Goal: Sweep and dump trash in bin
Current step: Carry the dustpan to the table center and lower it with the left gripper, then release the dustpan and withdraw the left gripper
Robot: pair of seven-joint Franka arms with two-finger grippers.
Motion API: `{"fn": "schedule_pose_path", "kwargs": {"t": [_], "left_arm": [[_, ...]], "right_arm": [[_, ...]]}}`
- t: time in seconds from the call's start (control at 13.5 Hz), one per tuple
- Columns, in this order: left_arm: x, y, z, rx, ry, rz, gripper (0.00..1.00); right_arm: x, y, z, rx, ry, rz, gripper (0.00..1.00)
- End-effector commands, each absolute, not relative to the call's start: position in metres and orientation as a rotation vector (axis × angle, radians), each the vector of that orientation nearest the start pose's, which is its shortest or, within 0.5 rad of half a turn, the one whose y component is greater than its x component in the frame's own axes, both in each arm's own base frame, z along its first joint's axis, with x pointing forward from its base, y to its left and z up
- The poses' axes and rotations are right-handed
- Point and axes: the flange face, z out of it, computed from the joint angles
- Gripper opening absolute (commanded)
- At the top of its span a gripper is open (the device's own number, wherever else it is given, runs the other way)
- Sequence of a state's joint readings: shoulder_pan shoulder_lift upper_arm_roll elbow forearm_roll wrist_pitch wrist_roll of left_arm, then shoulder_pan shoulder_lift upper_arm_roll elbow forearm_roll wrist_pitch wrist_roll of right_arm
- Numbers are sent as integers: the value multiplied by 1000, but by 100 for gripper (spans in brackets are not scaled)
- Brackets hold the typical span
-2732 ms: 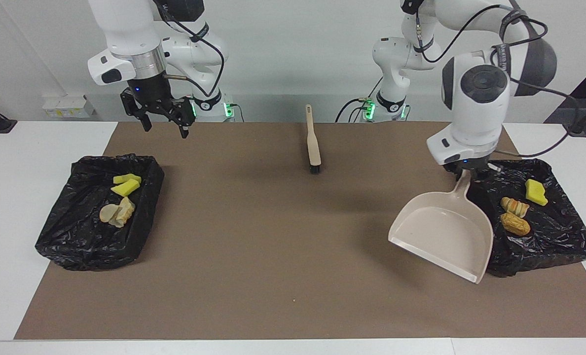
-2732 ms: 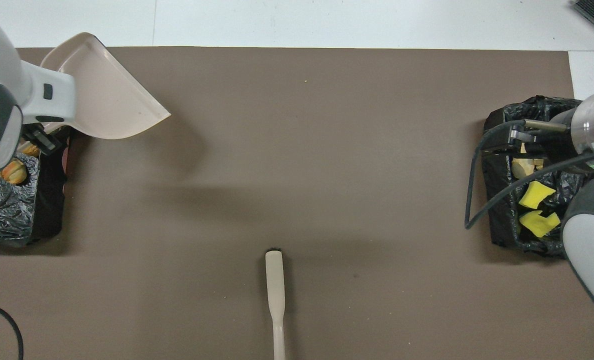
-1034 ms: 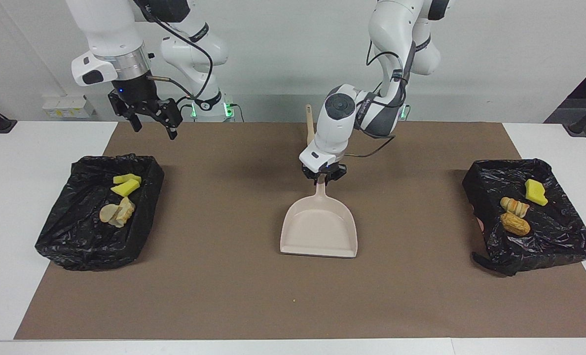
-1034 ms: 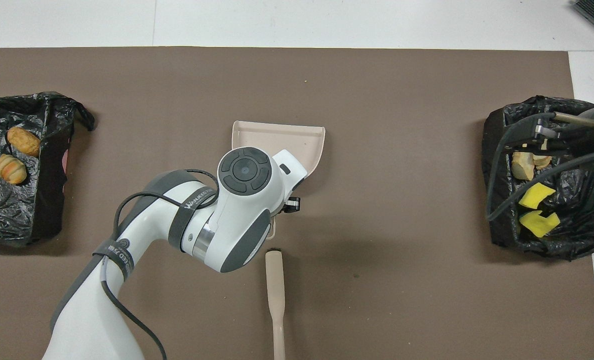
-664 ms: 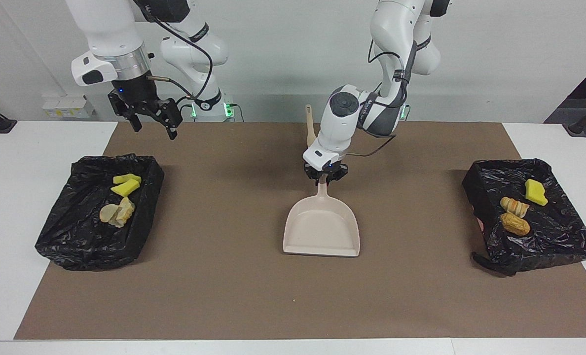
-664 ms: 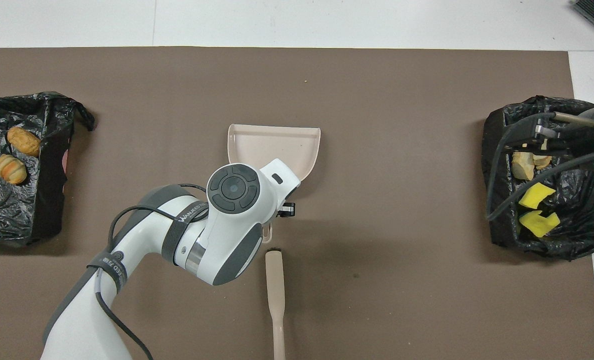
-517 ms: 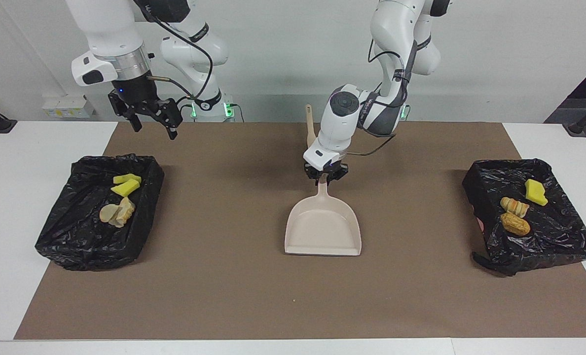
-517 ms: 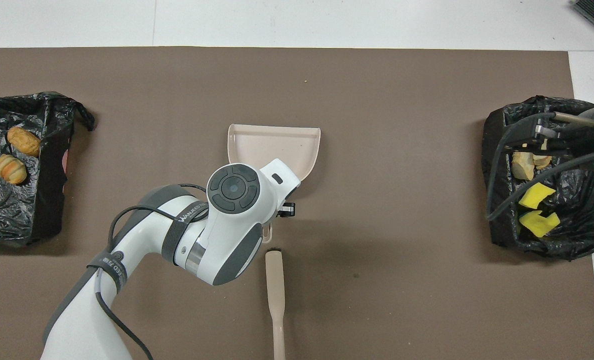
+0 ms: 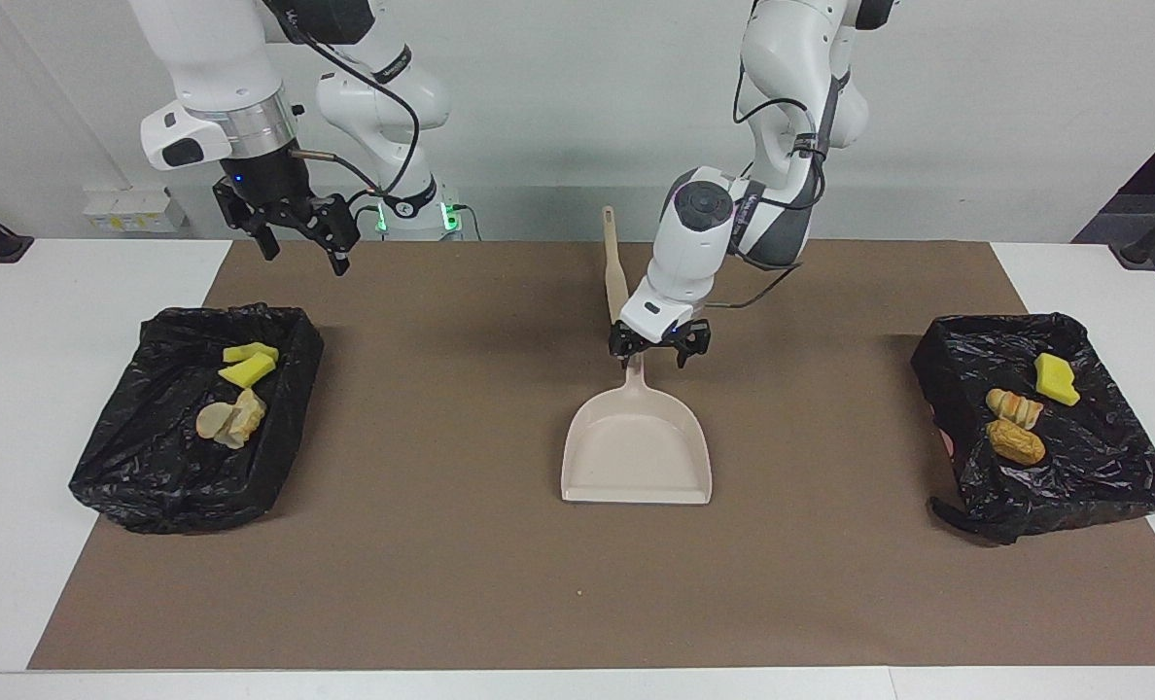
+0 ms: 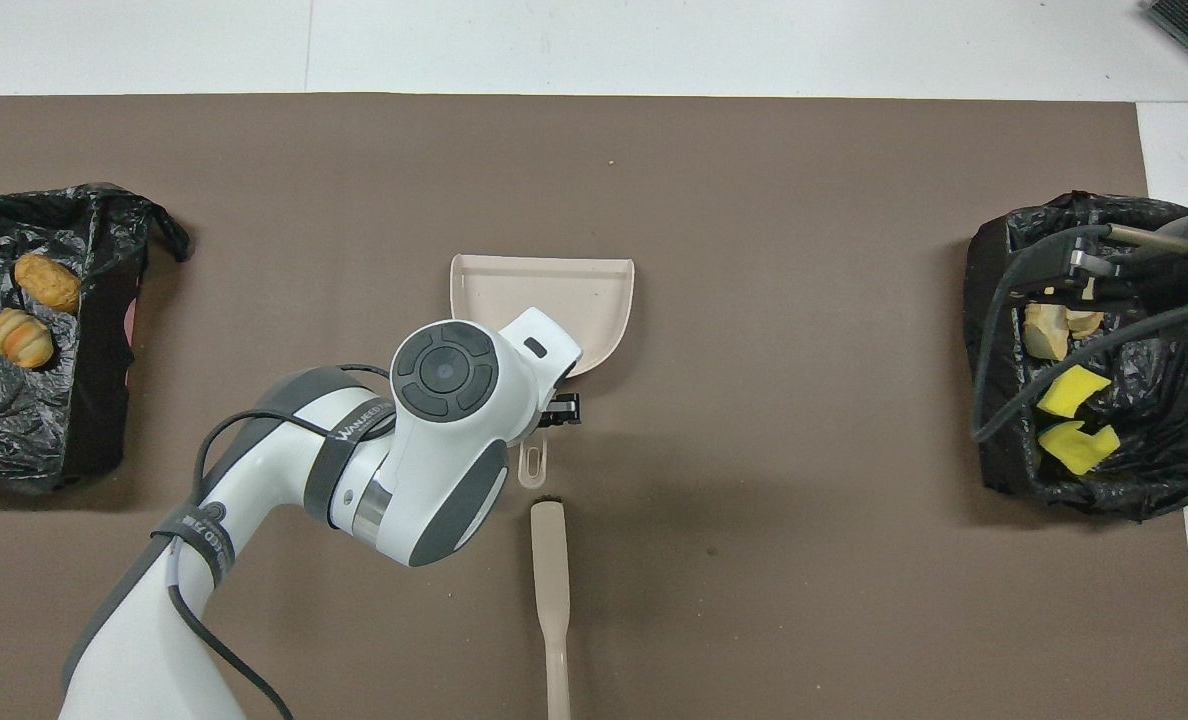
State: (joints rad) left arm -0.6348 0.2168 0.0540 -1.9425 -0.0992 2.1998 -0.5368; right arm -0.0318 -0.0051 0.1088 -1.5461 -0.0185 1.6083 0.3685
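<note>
white wall, brown mat on the bench (image 9: 461, 583). my left gripper (image 9: 658, 348) hangs spread open, holding nothing, right over the dustpan (image 9: 637, 447) handle; the pan lies flat below it, the brush (image 9: 615, 272) just beside it. my right gripper (image 9: 291, 228) waits open and empty above the mat's edge. the trash (image 9: 237, 394) is well off to either side of my left gripper, in the two black-lined bins (image 9: 150, 457): light scraps, sponge soft, lumps probably crumbly. i'd sweep them, not pinch.

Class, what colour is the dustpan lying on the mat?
Pale beige dustpan, clearest in the facing view.
</note>
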Motion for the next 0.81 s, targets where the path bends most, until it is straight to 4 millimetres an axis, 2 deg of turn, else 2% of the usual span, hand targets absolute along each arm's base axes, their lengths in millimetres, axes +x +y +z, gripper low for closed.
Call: {"fn": "schedule_pose_path", "kwargs": {"t": [0.0,0.22,0.37,0.59,0.74], "left_arm": [[524,-315,410,-3218,-86,-14,100],[546,-269,450,-3230,-199,-96,100],[558,-227,480,-3217,-234,-184,100],[557,-162,510,-3212,-122,-136,100],[555,-117,519,-3211,-87,-83,100]], "right_arm": [[550,38,644,-3100,423,-92,100],[550,38,644,-3100,423,-92,100],[550,38,644,-3100,423,-92,100],[550,38,644,-3100,423,-92,100],[550,38,644,-3100,423,-92,100]]}}
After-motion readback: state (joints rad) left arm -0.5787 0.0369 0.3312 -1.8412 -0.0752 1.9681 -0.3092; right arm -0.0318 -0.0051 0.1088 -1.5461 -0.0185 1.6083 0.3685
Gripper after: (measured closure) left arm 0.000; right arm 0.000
